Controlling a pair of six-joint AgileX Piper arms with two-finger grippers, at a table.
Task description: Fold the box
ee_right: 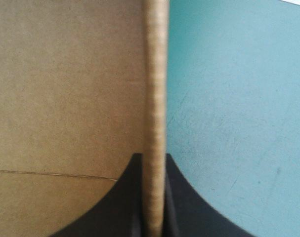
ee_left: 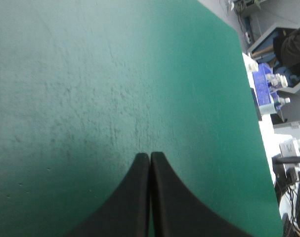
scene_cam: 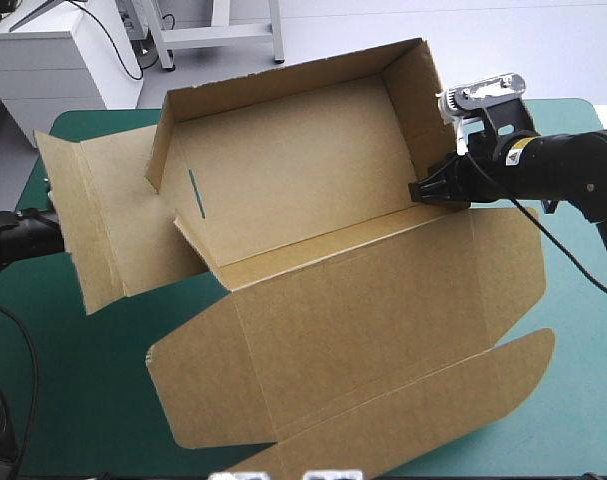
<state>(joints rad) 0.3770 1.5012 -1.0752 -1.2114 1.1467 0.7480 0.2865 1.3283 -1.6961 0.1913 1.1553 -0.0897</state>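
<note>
The box (scene_cam: pixel 313 170) is plain brown board throughout, unprinted and matte. Thin straight crease lines cross it, a shade darker or paler than the panels. One narrow slit (scene_cam: pixel 195 192) in a raised panel shows teal-green. In the right wrist view the box's cut edge (ee_right: pixel 154 98) is a lighter tan with fine crosswise ribbing. The bench cover (scene_cam: pixel 73 400) is an even teal-green, and the left wrist view shows faint pale mottling and hairline scuffs on it. The left hand (ee_left: pixel 150 154) and the right hand (scene_cam: pixel 426 190) both have plain black fingers without any marking.
</note>
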